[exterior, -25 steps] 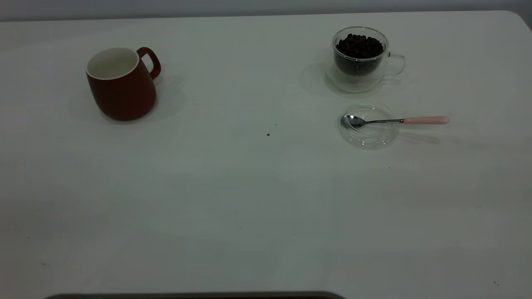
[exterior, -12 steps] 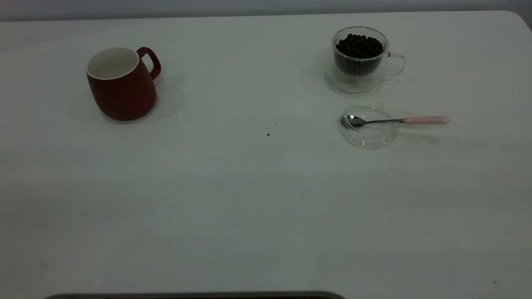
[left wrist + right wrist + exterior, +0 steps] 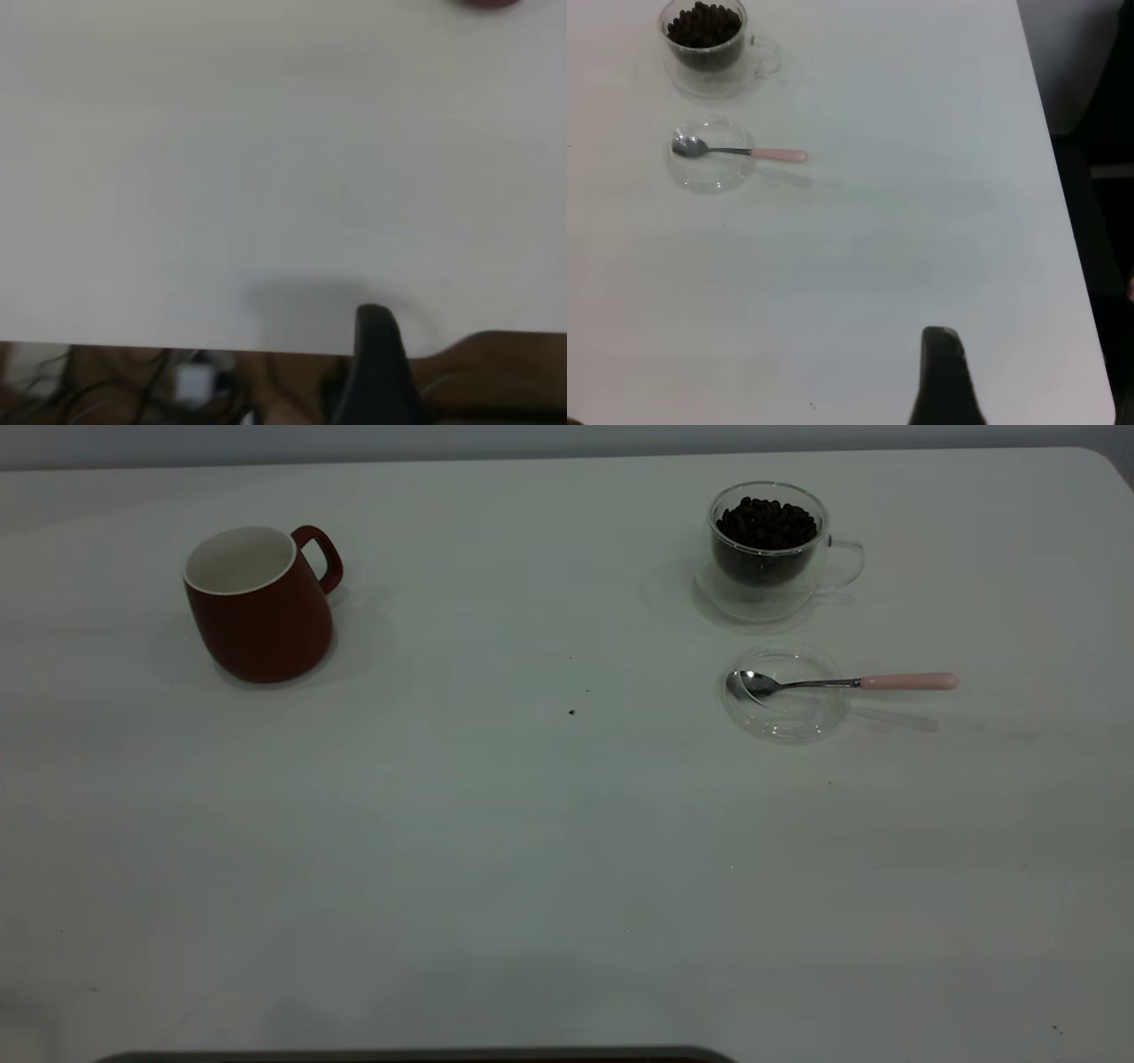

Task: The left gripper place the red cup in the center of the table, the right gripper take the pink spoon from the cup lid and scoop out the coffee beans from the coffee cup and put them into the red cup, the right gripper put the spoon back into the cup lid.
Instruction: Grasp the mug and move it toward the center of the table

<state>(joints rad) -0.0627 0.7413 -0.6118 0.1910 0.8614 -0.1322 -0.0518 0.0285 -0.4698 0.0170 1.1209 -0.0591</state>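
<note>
Nothing done; mug (image 3: pixel 259 602) and spoon (image 3: pixel 842 683) untouched, far from both pincers; I cannot tell their spread.

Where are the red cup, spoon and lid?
red cup (image 3: pixel 261 624), exterior view, on its outer wall.
spoon (image 3: pixel 908 682), exterior view, on the pink handle.
lid (image 3: pixel 788 722), exterior view, on bare glass below the spoon.

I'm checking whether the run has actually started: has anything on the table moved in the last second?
Nothing visibly changed. The red cup stands at the table's left, empty. The coffee cup holds its beans, and the spoon lies with its bowl on the lid. Neither claw appears in the exterior view.
</note>
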